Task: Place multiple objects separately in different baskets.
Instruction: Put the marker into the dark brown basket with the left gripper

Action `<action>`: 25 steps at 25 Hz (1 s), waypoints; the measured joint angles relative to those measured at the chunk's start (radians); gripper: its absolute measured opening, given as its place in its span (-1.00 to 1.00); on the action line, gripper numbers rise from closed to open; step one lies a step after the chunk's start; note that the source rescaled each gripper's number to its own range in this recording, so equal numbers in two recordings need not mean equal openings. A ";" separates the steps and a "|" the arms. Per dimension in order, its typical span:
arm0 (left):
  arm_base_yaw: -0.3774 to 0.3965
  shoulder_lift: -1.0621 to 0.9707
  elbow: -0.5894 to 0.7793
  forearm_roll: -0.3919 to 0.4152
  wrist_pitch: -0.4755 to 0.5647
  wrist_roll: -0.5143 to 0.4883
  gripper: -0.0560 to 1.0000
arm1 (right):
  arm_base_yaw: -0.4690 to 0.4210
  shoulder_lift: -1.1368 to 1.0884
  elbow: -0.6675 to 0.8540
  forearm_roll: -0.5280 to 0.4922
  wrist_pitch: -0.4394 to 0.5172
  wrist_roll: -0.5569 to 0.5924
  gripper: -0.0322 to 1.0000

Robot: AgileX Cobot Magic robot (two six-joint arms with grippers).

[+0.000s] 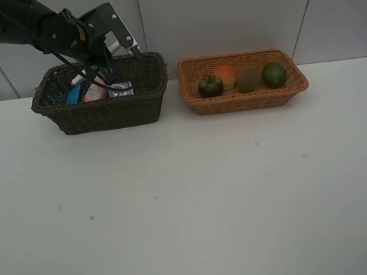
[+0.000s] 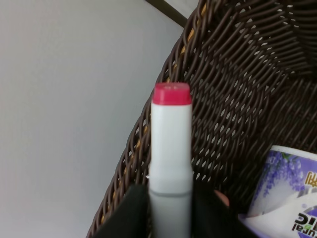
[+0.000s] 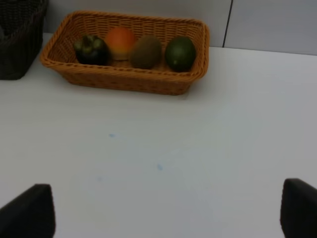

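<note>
My left gripper (image 1: 96,69) reaches down into the dark brown basket (image 1: 105,113). In the left wrist view it (image 2: 171,215) is shut on the white red-tipped marker (image 2: 171,144), which it holds by the basket's inner wall (image 2: 237,74). The basket holds the flat blue block (image 1: 74,95), the pink bottle (image 1: 95,92) and the purple-lidded tub (image 1: 121,89), which also shows in the left wrist view (image 2: 287,193). The light orange basket (image 1: 246,99) holds the mangosteen (image 1: 210,86), orange-red fruit (image 1: 225,75), kiwi (image 1: 248,78) and green fruit (image 1: 274,74). My right gripper (image 3: 163,213) is open over bare table.
The two baskets stand side by side at the back of the white table (image 1: 193,204), close to the grey wall. The right wrist view shows the light basket (image 3: 124,82) with its fruits ahead and a corner of the dark basket (image 3: 20,39).
</note>
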 joint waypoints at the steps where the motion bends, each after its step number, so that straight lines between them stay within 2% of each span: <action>1: 0.000 0.000 0.000 0.000 0.001 -0.001 -0.07 | 0.000 0.000 0.000 0.000 0.000 0.000 0.99; 3: 0.000 0.000 0.000 0.000 0.001 -0.001 0.53 | 0.000 0.000 0.000 0.000 0.000 0.000 0.99; 5: 0.000 0.000 0.000 0.000 0.001 -0.002 0.82 | 0.000 0.000 0.000 0.000 0.000 0.000 0.99; 6: 0.000 0.000 0.000 0.000 0.001 -0.002 0.89 | 0.000 0.000 0.000 0.000 0.000 0.000 0.99; 9: 0.000 0.000 0.000 0.000 0.001 -0.002 0.96 | 0.000 0.000 0.000 0.000 0.000 0.000 0.99; 25: 0.000 -0.018 0.000 0.000 0.020 -0.023 0.97 | 0.000 0.000 0.000 0.000 0.000 0.000 0.99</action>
